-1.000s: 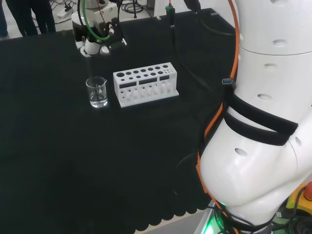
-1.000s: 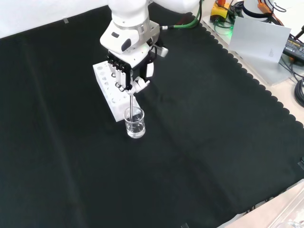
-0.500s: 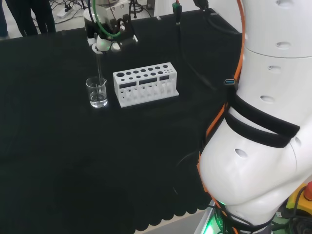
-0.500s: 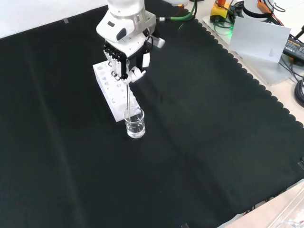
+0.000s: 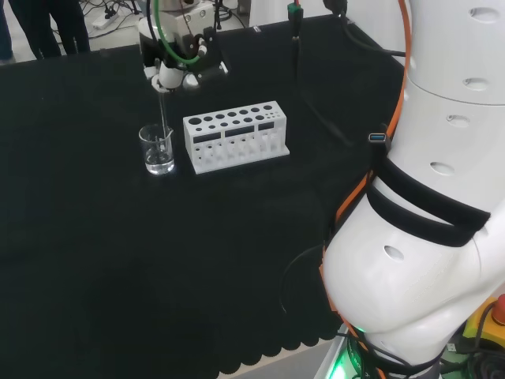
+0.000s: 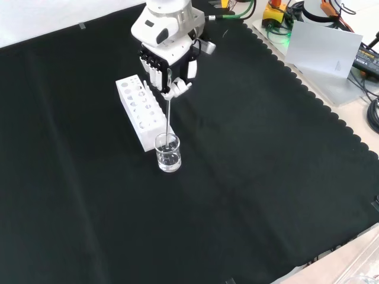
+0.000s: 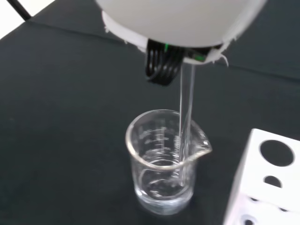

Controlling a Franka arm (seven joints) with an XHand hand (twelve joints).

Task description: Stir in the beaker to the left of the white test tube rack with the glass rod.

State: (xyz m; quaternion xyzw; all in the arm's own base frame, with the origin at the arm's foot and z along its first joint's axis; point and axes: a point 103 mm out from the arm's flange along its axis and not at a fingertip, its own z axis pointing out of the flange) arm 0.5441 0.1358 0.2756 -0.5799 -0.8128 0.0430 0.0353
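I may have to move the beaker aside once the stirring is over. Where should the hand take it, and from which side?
Judging by its pose, take the beaker round its straight wall below the rim. In the front view, come from the right, the open cloth: the white test tube rack is close on its upper left. The glass rod held by the hand must come out first.

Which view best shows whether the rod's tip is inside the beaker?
The wrist view: the rod runs down past the beaker rim, with its tip low inside. In the front view the rod is a thin line from the robot hand into the beaker. The head view shows it fainter.
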